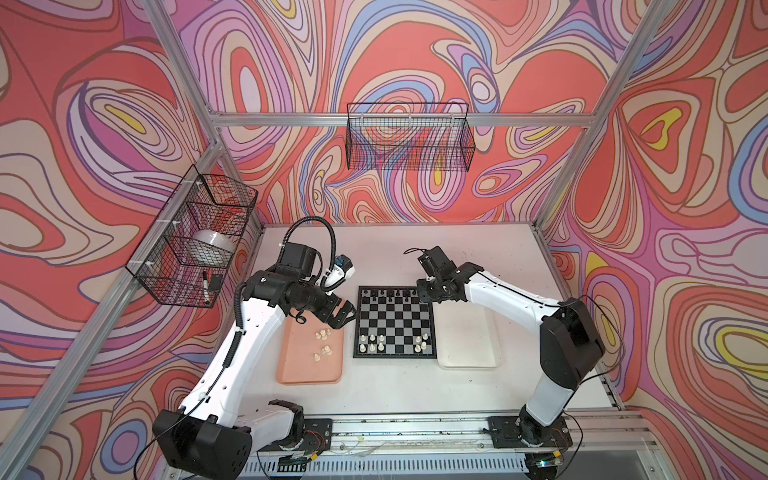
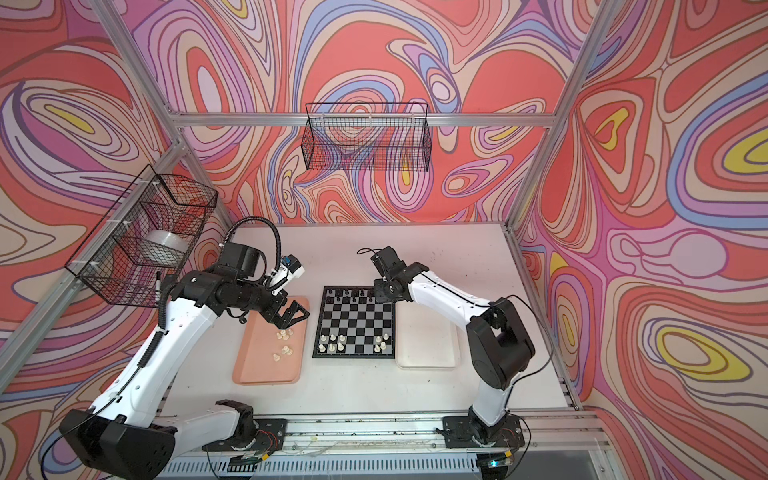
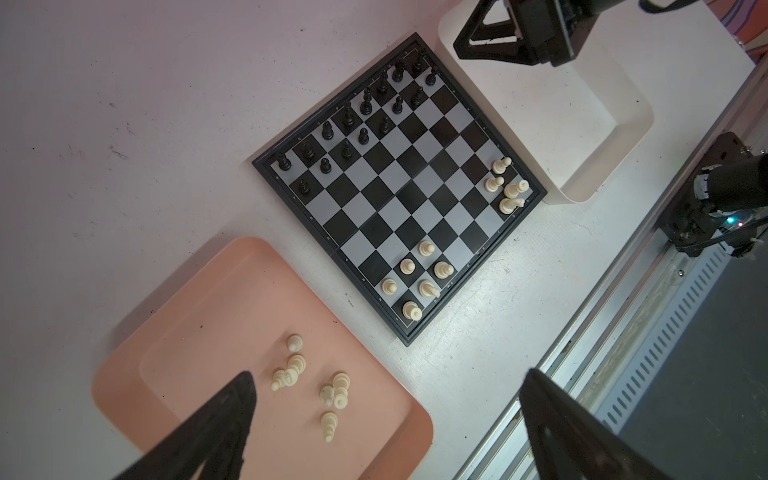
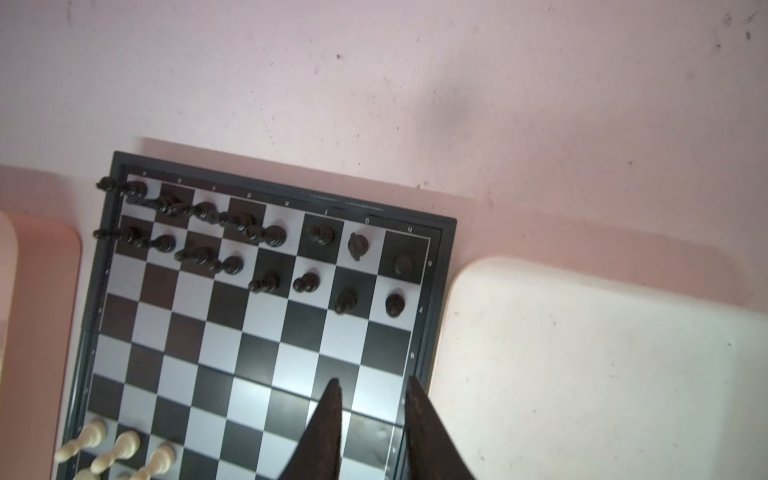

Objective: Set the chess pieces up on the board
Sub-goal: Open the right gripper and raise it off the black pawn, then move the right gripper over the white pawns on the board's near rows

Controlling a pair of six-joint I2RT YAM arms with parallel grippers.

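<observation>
Inside pink tray [image 1: 307, 372], cream chess pieces [image 1: 326, 349]

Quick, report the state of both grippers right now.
Left gripper: wide open, holding nothing.
Right gripper: slightly open, nothing between its fingers, over the board.

Both top views are bright and evenly lit from above, with wide-angle stretching toward the edges. In the left wrist view, glare whitens the pale matte tabletop [image 3: 478, 332] beside the small black-and-silver checked chessboard [image 3: 399, 187]. The right wrist view is soft and pink-tinged: the tiny black plastic chessmen [image 4: 199, 253] smear, and glare washes the nearer squares.
</observation>
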